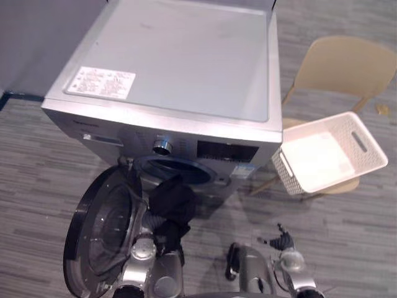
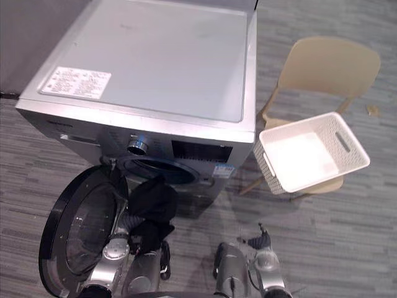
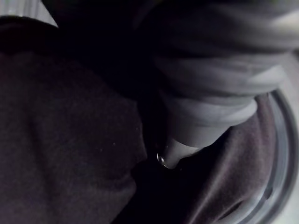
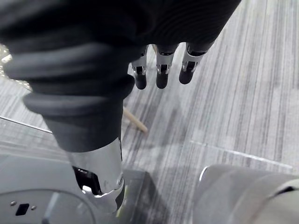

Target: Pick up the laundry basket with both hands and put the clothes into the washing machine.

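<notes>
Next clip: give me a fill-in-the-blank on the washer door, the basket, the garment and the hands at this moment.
1. The round door of the washing machine stands ____.
2. The white laundry basket sits on the beige chair, and inside it is ____.
3. The dark garment at the drum opening is at the end of the robot's ____ arm.
4. The right hand hangs over the floor holding ____.

Missing words: open; empty; left; nothing.
</notes>
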Available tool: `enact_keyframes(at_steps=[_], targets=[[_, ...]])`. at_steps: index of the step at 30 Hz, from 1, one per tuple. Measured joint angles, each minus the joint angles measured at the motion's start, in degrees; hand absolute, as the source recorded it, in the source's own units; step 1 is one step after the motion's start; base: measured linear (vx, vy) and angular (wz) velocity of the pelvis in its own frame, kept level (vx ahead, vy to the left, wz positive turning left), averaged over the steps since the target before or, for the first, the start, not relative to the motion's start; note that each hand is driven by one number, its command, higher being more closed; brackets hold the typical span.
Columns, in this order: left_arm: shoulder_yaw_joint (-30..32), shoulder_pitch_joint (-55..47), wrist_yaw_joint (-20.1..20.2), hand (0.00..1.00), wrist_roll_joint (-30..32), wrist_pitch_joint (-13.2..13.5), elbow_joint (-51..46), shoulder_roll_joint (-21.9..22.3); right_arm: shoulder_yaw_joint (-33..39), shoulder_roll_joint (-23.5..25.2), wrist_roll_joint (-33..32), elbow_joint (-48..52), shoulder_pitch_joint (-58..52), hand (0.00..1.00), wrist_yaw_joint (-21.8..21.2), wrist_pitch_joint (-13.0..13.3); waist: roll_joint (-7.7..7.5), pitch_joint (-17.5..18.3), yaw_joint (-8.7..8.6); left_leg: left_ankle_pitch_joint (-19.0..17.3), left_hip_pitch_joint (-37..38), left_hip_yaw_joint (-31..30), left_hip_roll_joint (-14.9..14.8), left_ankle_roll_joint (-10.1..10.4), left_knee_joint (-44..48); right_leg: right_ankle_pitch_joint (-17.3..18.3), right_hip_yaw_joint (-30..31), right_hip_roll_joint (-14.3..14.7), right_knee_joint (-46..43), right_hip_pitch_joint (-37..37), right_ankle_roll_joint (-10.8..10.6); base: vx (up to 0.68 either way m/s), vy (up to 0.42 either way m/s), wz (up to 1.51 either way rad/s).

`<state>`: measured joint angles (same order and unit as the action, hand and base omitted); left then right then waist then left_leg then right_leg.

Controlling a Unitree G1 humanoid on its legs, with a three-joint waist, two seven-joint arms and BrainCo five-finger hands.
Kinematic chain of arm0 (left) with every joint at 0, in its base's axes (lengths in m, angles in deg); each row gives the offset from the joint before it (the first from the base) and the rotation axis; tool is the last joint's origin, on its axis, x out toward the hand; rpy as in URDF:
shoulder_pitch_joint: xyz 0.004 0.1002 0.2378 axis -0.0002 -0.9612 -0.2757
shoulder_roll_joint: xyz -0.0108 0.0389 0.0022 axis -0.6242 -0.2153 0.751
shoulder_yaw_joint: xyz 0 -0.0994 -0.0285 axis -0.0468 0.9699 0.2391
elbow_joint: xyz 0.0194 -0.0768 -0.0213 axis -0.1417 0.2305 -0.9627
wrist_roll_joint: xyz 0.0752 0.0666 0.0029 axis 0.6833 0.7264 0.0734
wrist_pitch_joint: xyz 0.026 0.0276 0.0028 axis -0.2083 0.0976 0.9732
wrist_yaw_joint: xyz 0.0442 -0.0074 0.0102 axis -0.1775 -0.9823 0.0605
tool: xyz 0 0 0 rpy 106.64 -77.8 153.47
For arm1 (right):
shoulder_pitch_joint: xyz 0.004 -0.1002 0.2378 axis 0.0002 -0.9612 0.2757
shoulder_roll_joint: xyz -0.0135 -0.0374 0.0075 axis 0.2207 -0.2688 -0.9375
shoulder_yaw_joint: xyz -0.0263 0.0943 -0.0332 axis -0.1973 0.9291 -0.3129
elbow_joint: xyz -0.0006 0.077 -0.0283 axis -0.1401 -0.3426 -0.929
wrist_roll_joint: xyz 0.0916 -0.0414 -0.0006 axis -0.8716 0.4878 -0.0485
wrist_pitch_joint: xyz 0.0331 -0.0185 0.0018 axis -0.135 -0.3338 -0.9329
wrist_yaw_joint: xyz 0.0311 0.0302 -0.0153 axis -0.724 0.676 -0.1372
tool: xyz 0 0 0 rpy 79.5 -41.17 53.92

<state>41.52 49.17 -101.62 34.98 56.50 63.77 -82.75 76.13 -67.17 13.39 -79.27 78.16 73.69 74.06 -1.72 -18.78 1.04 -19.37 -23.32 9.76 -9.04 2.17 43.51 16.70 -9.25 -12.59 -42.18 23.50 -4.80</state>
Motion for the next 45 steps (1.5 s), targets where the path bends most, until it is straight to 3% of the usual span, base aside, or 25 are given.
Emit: enact_keyframes(at_steps=[3, 7, 13, 17, 23, 26, 30, 31, 36, 39, 42, 44, 45], targets=[[0.15, 6.17, -2.41, 1.00, -0.50, 0.18, -1.91, -0.14, -0.52, 0.01, -1.35, 3.58, 2.83, 0.00, 0.64, -0.21, 0.08, -3.87, -0.02, -5.38, -7.16, 0.63, -0.54, -1.97, 9.60, 4.81, 2.05, -1.73, -10.09, 8.19, -0.70, -0.14, 0.068, -0.08], [2.01, 12.42, -5.71, 1.00, -0.74, 0.16, -4.96, -0.46, -0.83, -0.03, -1.66, 9.54, 6.93, 0.00, 2.70, -0.32, 0.08, -6.50, -0.04, -9.50, -19.07, 0.84, -3.43, -2.49, 21.76, 7.72, 4.84, -1.48, -21.61, 21.30, 0.32, -0.17, 0.030, -0.21], [2.71, 26.50, -10.33, 1.00, -0.90, -0.16, -7.60, -1.87, -0.81, 0.03, -2.13, 17.99, 12.83, 0.00, 5.18, -0.41, 0.04, -9.82, -0.20, -11.77, -37.16, -1.62, -6.74, -2.68, 36.51, 9.83, 6.83, -0.38, -35.85, 39.65, 1.45, -0.14, -0.035, -0.10], [5.18, 37.29, -14.11, 1.00, 0.28, -1.35, -9.57, -7.22, -0.78, 0.21, -2.14, 22.51, 12.71, 0.00, 6.13, -0.07, -0.36, -10.48, -0.42, -11.82, -46.23, -2.78, -8.07, -2.60, 42.13, 10.18, 7.83, 0.59, -41.58, 49.15, 1.82, -0.10, -0.076, -0.05], [4.35, 52.65, -19.56, 1.00, 4.86, -4.25, -9.58, -16.14, -0.25, -0.03, -1.97, 27.46, 12.22, 0.00, 6.40, 3.54, -0.48, -10.50, -2.40, -10.99, -53.35, -4.57, -8.25, -1.98, 43.73, 9.49, 6.74, 0.76, -43.03, 55.14, 2.71, -0.06, -0.066, 0.02], [3.01, 59.90, -20.70, 1.00, 7.79, -5.14, -9.38, -18.97, -0.37, 0.16, -1.93, 27.60, 12.26, 0.00, 6.36, 5.07, -1.47, -10.84, -2.48, -10.63, -54.79, -5.30, -9.02, -1.78, 43.87, 9.26, 6.05, 1.49, -42.86, 56.26, 3.14, 0.02, -0.061, -0.07], [1.77, 68.88, -21.69, 1.00, 9.03, -5.33, -5.54, -21.06, -0.32, 0.85, -1.99, 29.13, 12.18, 0.00, 6.21, 6.54, -1.63, -10.89, -3.40, -10.54, -57.17, -6.17, -9.14, -1.64, 44.14, 9.19, 5.19, 1.77, -42.56, 57.87, 3.24, 0.04, -0.033, -0.05], [1.77, 71.15, -22.04, 0.00, 9.21, -5.63, -4.07, -21.21, -0.39, 1.10, -2.01, 29.34, 12.18, 0.00, 6.14, 7.15, -1.79, -10.97, -3.64, -10.55, -57.74, -6.34, -9.30, -1.64, 44.30, 9.19, 5.04, 1.95, -42.47, 58.20, 3.24, 0.03, -0.017, -0.07], [1.72, 73.86, -23.17, 0.00, 9.19, -6.32, -0.91, -22.61, -0.43, 2.07, -2.01, 30.08, 12.14, 0.00, 6.05, 8.49, -2.52, -11.33, -4.39, -10.56, -58.96, -6.67, -10.09, -1.63, 44.41, 8.93, 4.49, 2.60, -41.91, 59.13, 3.58, 0.02, -0.024, -0.08], [1.73, 74.02, -21.72, 0.00, 9.26, -6.63, 2.63, -22.62, -0.37, 2.06, -2.03, 30.38, 12.12, 0.00, 6.07, 8.57, -2.53, -11.34, -4.40, -10.56, -59.38, -6.78, -10.08, -1.62, 44.34, 8.93, 4.38, 2.58, -41.84, 59.45, 3.57, 0.01, -0.032, 0.01], [1.14, 77.06, -15.11, 0.00, 10.02, -7.59, 10.29, -22.35, -0.30, 2.06, -2.01, 30.78, 12.13, 0.00, 5.83, 7.93, -2.75, -11.44, -4.29, -10.55, -59.96, -7.34, -9.94, -1.62, 44.61, 8.93, 4.00, 2.50, -42.06, 59.55, 3.58, 0.01, -0.031, 0.03], [0.57, 78.76, -7.95, 0.00, 12.98, -8.57, 13.73, -22.25, -0.29, 2.08, -2.03, 31.27, 12.13, 0.00, 4.07, 7.18, -3.26, -11.70, -4.30, -10.55, -59.96, -7.41, -9.76, -1.62, 44.95, 8.94, 4.02, 2.45, -42.62, 59.55, 3.58, 0.01, -0.038, 0.05], [0.16, 78.95, -6.69, 0.00, 13.68, -8.70, 14.40, -22.25, -0.32, 2.06, -2.03, 31.31, 12.13, 0.00, 3.70, 7.09, -3.26, -11.70, -4.27, -10.55, -59.96, -7.41, -9.73, -1.62, 45.00, 8.94, 4.05, 2.43, -42.72, 59.55, 3.58, 0.01, -0.040, 0.05]])
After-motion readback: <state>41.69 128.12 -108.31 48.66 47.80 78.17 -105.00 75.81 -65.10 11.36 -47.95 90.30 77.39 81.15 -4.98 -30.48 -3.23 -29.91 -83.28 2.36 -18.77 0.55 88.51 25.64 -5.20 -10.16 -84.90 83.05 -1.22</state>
